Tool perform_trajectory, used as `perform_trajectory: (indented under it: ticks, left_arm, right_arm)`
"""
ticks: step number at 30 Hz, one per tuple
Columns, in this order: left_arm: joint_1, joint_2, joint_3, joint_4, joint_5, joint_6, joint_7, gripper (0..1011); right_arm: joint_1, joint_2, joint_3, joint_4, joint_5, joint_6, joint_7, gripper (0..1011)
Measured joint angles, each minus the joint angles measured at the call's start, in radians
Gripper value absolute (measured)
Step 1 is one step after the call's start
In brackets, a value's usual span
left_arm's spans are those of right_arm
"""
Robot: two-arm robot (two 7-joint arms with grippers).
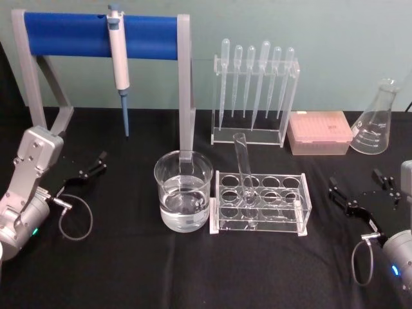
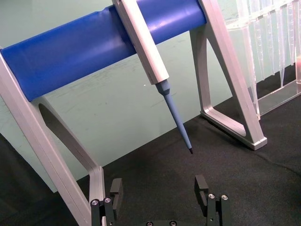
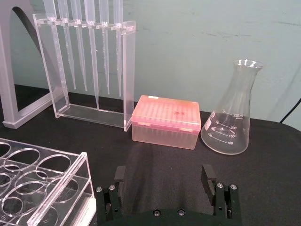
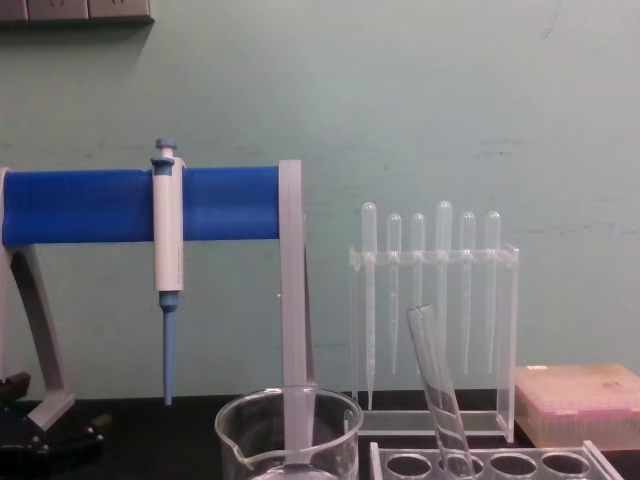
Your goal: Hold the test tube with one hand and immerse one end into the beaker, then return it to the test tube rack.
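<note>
The test tube [image 1: 244, 168] is a clear glass tube that leans in a hole of the clear rack [image 1: 302, 205] at the table's middle; its upper part also rises above the rack in the chest view [image 4: 436, 385]. The beaker [image 1: 183, 190], holding clear liquid, stands just left of the rack, touching or nearly touching it, and its spouted rim shows low in the chest view [image 4: 288, 428]. My left gripper [image 1: 90, 166] [image 2: 159, 187] rests open at the left, empty, well away from the tube. Over at the right my right gripper [image 1: 362, 187] [image 3: 164, 175] is open and empty too.
A white-and-blue pipettor [image 1: 119, 61] hangs on a blue-barred stand [image 1: 64, 35] at the back left. Behind the rack stand a holder with several plastic pipettes [image 1: 255, 96], a pink tip box [image 1: 319, 132] and a conical flask [image 1: 378, 122]. Black cloth covers the table.
</note>
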Motion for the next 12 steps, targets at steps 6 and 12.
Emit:
perform_trajectory:
  ticks: [6,12]
  left_arm:
    - [0.0,0.0,0.0,0.0,0.0,0.0,0.0,1000]
    - [0.0,0.0,0.0,0.0,0.0,0.0,0.0,1000]
  right_arm:
    - [-0.003,0.003,0.001,-0.006,0.003,0.001,0.001,1002]
    - [-0.004,0.005,0.001,-0.01,0.005,0.001,0.003,1002]
